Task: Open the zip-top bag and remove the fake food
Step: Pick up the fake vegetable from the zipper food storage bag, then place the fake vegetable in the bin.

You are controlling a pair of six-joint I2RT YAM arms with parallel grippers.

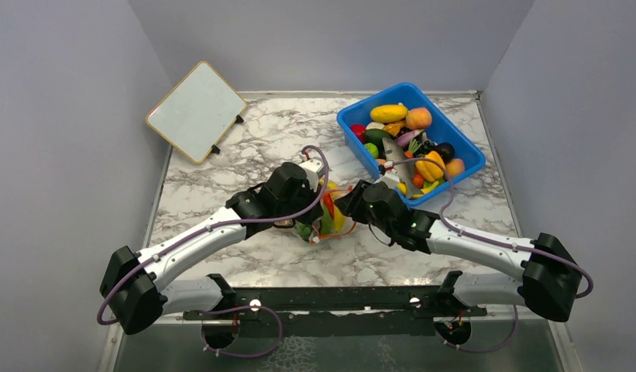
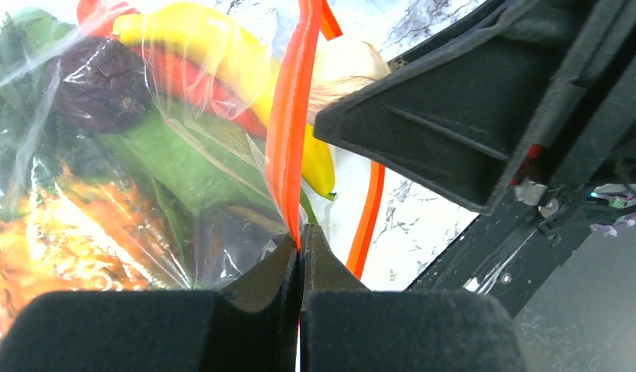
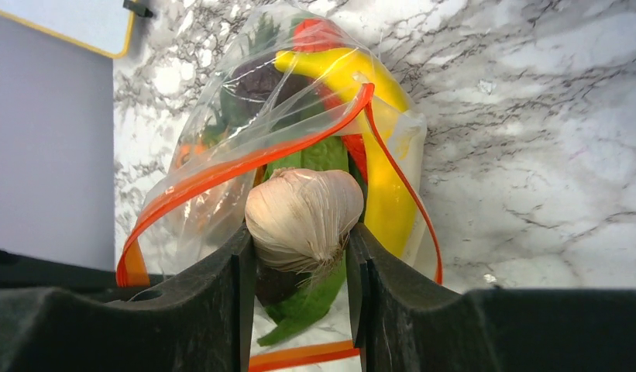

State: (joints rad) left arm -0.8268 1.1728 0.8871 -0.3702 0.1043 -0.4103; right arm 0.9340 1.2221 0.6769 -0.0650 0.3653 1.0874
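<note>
Marble worktop (image 1: 245, 139), middle, toward its front edge: the left gripper (image 2: 300, 246) is clenched on the orange zip strip (image 2: 287, 132) of the clear bag (image 3: 221, 116). The right gripper (image 3: 300, 248) grasps a toy garlic (image 3: 303, 205) at the bag's open mouth. Inside lie a banana (image 3: 338, 70), leaf (image 2: 175, 163) and pineapple (image 2: 59, 248). A blue bin (image 1: 352, 128) of toy food sits at the back right corner, a whiteboard (image 1: 197, 111) at the back left.

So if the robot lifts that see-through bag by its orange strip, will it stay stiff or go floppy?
Probably floppy: the zip-top bag is thin, wrinkled film that folds around the toys. It would likely sag from the zip strip pinched by the left end effector, since the banana and other toys fill it. The glossy film may also be slippery.
</note>
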